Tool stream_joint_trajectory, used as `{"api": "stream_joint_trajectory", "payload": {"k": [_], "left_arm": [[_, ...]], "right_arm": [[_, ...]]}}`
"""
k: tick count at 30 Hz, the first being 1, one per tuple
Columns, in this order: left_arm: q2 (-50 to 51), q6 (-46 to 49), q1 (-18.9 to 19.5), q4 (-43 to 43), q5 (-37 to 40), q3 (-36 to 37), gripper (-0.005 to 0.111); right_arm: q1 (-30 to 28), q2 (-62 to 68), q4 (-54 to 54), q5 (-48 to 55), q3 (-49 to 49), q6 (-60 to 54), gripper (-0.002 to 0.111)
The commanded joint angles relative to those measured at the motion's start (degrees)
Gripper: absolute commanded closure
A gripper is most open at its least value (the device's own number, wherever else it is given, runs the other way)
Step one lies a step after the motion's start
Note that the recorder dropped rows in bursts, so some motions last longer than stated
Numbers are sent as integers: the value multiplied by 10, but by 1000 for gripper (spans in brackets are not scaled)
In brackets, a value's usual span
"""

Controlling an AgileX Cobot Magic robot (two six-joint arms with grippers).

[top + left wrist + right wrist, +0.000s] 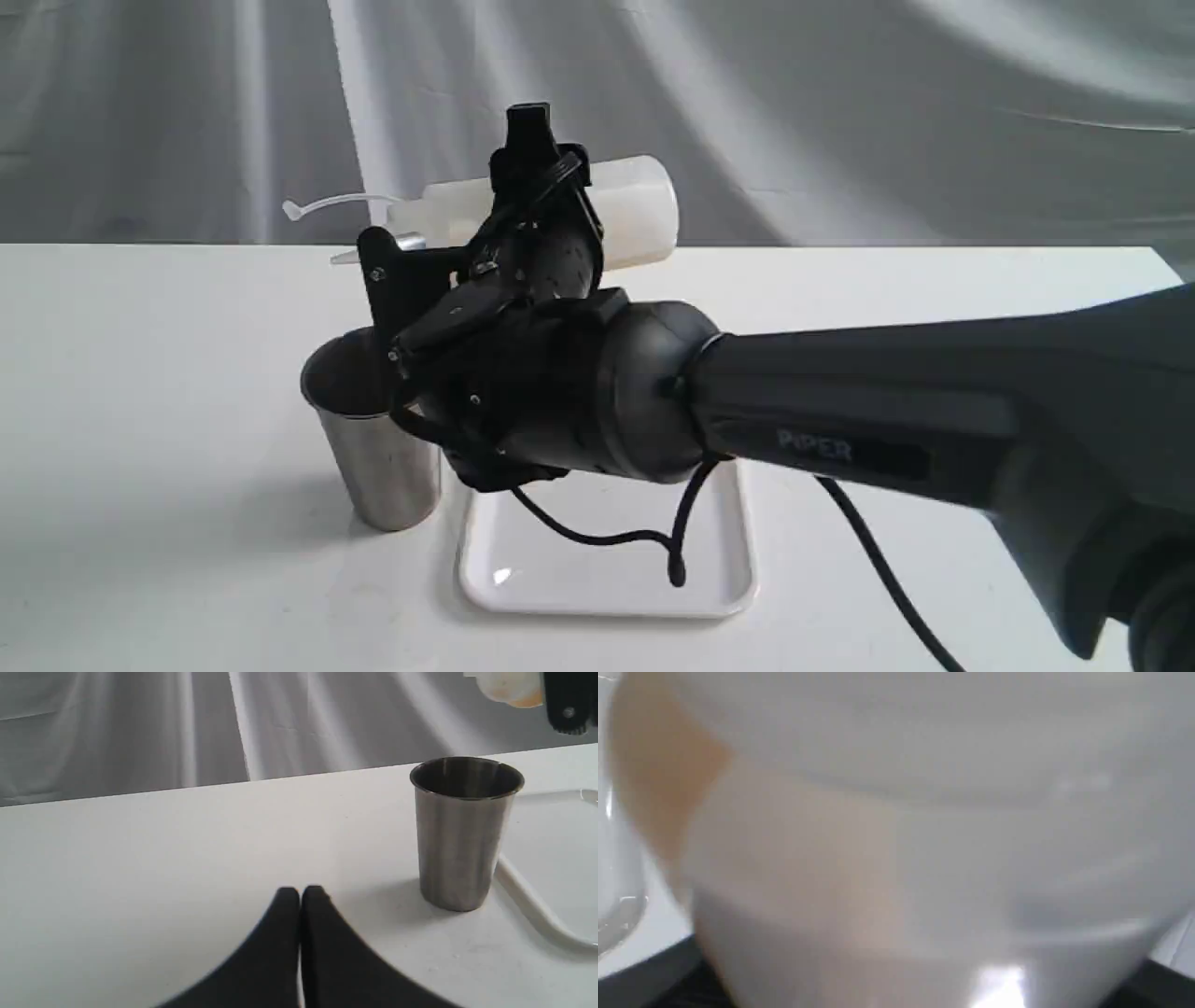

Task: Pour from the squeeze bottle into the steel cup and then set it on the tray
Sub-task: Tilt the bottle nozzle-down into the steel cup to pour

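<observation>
Right arm point(934, 420) reaches in from the right, wrist rolled; right gripper point(457, 201) raised, clamped across bottle point(635, 210). Left gripper point(300, 895) raised too, fingers pressed together.

The right arm point(934, 392) is matte dark grey, with a faint PIPER marking point(814, 446), loose black cables point(607, 539) and small silver screws point(376, 273); the left gripper point(299, 892) is plain black.

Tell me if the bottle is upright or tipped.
Tipped: the bottle lies about level in the air, its nozzle end above the cup.
</observation>
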Motion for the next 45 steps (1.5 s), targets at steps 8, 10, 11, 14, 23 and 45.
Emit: {"api": "stream_joint_trajectory", "payload": {"k": [8,10,11,14,23,45], "left_arm": [[-1,-3,-3,0,-4,3,107],[-1,-3,-3,0,-4,3,107],[-1,-3,-3,0,-4,3,107],[-1,-3,-3,0,-4,3,107],[-1,-1,-3,0,-4,3,107],[-1,-1,-3,0,-4,3,107]], "right_arm": [[2,-7,-34,30,-4,-90,102],[2,-7,-38,32,-4,-99,102],[2,-7,-38,33,-4,-105,102],[2,-7,-38,39,-4,-135,102],[2,-7,-39,56,-4,-214,102],[2,-7,-79,62,-4,-226,102]]}}
